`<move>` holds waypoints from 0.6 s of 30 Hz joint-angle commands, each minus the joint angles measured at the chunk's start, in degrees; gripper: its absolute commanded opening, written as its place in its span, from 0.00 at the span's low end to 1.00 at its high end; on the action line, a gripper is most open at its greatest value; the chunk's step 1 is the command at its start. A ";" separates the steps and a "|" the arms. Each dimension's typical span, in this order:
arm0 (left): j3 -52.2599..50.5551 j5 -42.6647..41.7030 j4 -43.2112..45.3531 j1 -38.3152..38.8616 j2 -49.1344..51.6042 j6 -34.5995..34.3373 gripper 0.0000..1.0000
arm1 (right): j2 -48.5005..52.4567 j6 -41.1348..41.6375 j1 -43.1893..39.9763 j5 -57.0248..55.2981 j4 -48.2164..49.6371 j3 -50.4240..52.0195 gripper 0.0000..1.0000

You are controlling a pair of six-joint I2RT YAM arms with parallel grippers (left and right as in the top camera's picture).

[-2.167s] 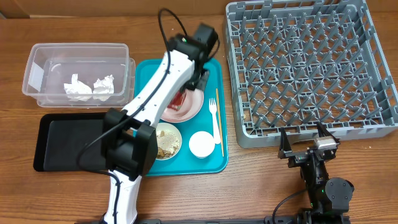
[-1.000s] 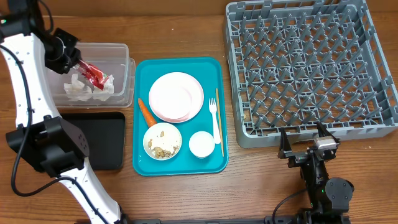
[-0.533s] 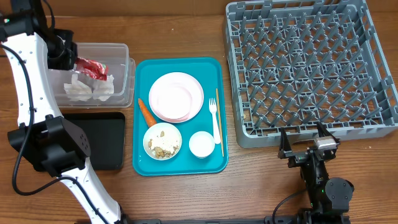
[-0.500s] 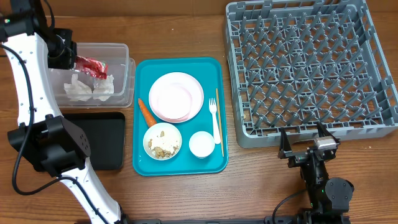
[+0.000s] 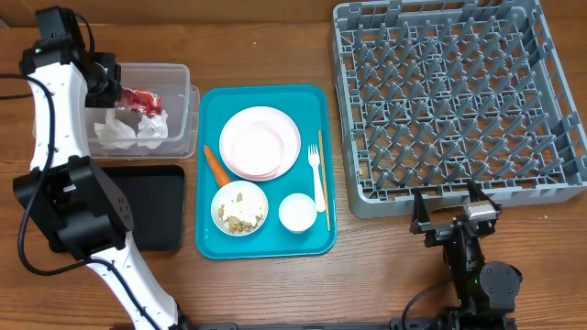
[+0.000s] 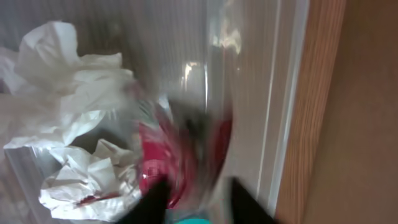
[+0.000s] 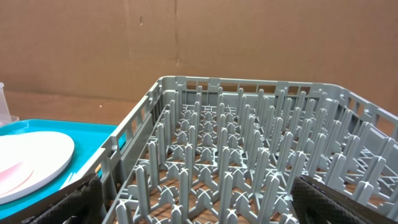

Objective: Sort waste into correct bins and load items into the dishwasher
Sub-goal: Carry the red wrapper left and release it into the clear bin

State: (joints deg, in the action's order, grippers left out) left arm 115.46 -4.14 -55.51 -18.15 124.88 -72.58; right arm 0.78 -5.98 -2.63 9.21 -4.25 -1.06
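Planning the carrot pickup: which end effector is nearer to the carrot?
Left. The left end effector hangs over the clear tub, next to the teal tray holding the carrot; the right end effector sits far off, before the dish rack.

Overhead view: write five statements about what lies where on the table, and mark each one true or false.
1. The red wrapper is in the clear tub with the napkins. True.
2. The carrot is in the clear tub. False: it lies on the teal tray, left of the pink plate.
3. No plate, bowl or cup stands in the dish rack. True.
4. The fork lies on the pink plate. False: it lies on the teal tray, right of the plate, beside the wooden stick.
5. The right gripper grips the fork. False: it is open and empty, at the rack's near edge.
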 commanded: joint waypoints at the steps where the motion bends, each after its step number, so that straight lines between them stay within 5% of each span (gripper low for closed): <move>1: -0.35 2.27 0.11 -0.68 -0.48 0.50 0.55 | -0.61 0.39 -0.33 0.31 0.31 0.61 1.00; 3: -0.35 2.03 -0.07 -0.66 -0.48 1.20 0.45 | -0.61 0.37 -0.33 0.31 0.31 0.61 1.00; 5: -0.31 0.48 0.35 -0.68 -0.50 3.39 0.04 | -0.61 0.39 -0.33 0.31 0.31 0.61 1.00; 15: 3.65 -28.72 1.03 -1.86 -1.66 9.88 0.04 | -0.61 0.37 -0.33 0.31 0.31 0.61 1.00; 18: 5.68 -39.45 0.94 -1.62 -2.73 17.64 0.04 | -0.61 0.39 -0.33 0.31 0.31 0.61 1.00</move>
State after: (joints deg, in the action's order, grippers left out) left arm 117.93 -28.05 -54.63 -19.57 124.86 -63.02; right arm 0.78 -6.00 -2.63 9.21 -4.23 -1.06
